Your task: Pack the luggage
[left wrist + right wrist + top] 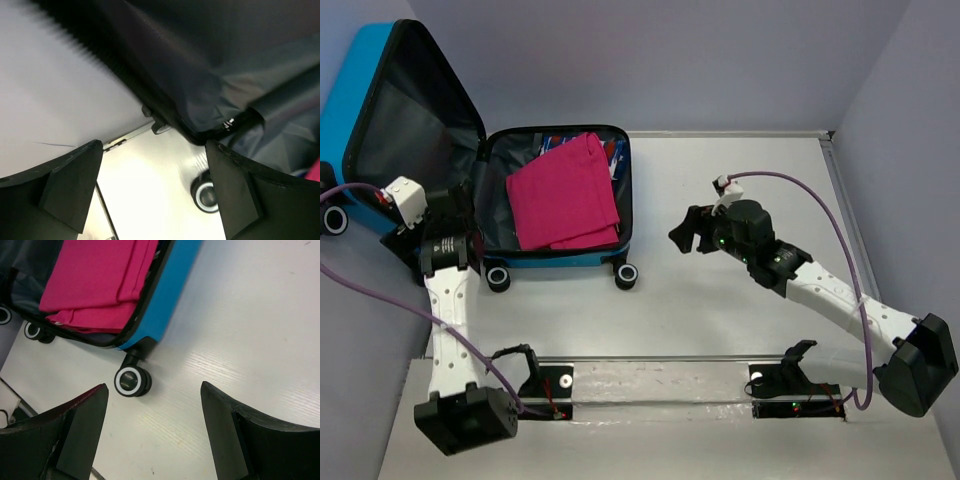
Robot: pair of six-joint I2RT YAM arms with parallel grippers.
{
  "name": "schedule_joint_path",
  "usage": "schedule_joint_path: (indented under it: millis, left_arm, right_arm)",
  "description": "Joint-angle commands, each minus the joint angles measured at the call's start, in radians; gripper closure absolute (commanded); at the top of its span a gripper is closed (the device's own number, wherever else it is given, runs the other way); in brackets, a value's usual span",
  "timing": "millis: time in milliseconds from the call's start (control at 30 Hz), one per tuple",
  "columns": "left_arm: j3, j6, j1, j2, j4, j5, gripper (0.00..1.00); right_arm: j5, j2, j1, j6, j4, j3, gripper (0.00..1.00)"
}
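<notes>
The bright blue luggage lies open at the back left, its lid standing up and showing dark grey lining. A folded magenta cloth lies in the lower half, with a patterned pouch peeking out beside it. My left gripper is open and empty at the near edge of the raised lid. In the left wrist view it looks at the lining and a wheel. My right gripper is open and empty to the right of the case. In the right wrist view it is over the table near a front wheel.
The white table extends right of the case. Grey walls close the back and both sides. The two arm mounts sit on a rail at the near edge. Purple cables loop from both wrists.
</notes>
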Motion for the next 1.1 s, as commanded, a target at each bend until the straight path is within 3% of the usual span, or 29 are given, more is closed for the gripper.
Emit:
schedule_joint_path:
  millis: [0,367,567,600,667,700,733,833,867,900,967,1000,1067]
  left_arm:
    - [0.069,-0.023,0.066,0.079,0.054,-0.042,0.08]
    - [0.17,0.035,0.031,0.177,0.151,-0.161,0.22]
    - [0.236,0.056,0.02,0.22,0.174,-0.212,0.53]
    - [0.257,0.052,0.02,0.232,0.168,-0.206,0.69]
    - [0.256,0.046,0.012,0.226,0.176,-0.177,0.87]
    - [0.248,0.05,-0.01,0.213,0.195,-0.174,0.94]
    - [0.231,0.055,-0.032,0.207,0.208,-0.178,0.94]
    - [0.175,0.095,-0.165,0.179,0.251,-0.29,0.94]
    - [0.135,0.134,-0.242,0.164,0.345,-0.342,0.94]
    - [0.041,0.258,-0.393,0.124,0.417,-0.396,0.94]
    - [-0.034,0.364,-0.527,0.085,0.572,-0.462,0.94]
    - [-0.061,0.416,-0.646,0.07,0.593,-0.486,0.94]
    - [-0.123,0.44,-0.74,0.039,0.63,-0.545,0.94]
  right_arm:
    - [-0.083,-0.036,-0.037,-0.033,0.084,-0.025,0.2]
    - [-0.137,0.017,-0.048,-0.033,0.105,-0.039,0.2]
    - [-0.144,0.019,-0.048,-0.028,0.1,-0.043,0.21]
    - [-0.144,0.013,-0.048,-0.027,0.1,-0.046,0.21]
    - [-0.143,0.008,-0.048,-0.027,0.098,-0.057,0.21]
    - [-0.138,0.007,-0.048,-0.027,0.097,-0.059,0.22]
    - [-0.138,0.007,-0.048,-0.027,0.094,-0.062,0.22]
    - [-0.123,0.016,-0.048,-0.024,0.089,-0.065,0.22]
    - [-0.109,0.02,-0.048,-0.021,0.088,-0.065,0.22]
    - [-0.1,0.025,-0.048,-0.019,0.088,-0.062,0.22]
    - [-0.088,0.048,-0.048,-0.013,0.083,-0.056,0.22]
    - [-0.083,0.054,-0.048,-0.009,0.083,-0.048,0.22]
    - [-0.074,0.071,-0.048,0.007,0.083,-0.04,0.22]
